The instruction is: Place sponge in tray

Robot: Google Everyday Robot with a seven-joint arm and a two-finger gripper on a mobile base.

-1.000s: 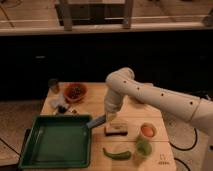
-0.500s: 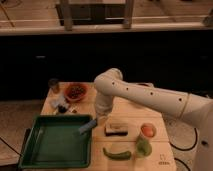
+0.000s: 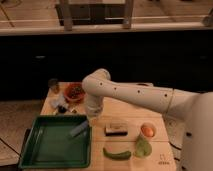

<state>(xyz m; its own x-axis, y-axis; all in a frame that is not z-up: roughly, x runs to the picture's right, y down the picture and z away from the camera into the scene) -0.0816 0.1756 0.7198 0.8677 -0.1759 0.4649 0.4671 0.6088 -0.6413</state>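
The white arm (image 3: 145,97) reaches left across the table (image 3: 127,112), its base cut off at the right edge. The green tray (image 3: 50,147) fills the table's front-left corner, its floor mostly bare. The gripper (image 3: 89,121) hangs at the tray's right rim; I cannot tell its state. The sponge (image 3: 79,130) sits tilted just under it, over the tray's right side. Right of the rim lie a block (image 3: 116,129), a green pepper (image 3: 117,154) and an orange cup (image 3: 147,131).

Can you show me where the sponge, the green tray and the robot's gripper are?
sponge (image 3: 80,130), camera view, middle of the blue-grey pad above the tray's right side.
tray (image 3: 29,161), camera view, front left rim.
gripper (image 3: 88,121), camera view, arm's lower end, at the sponge's upper end.
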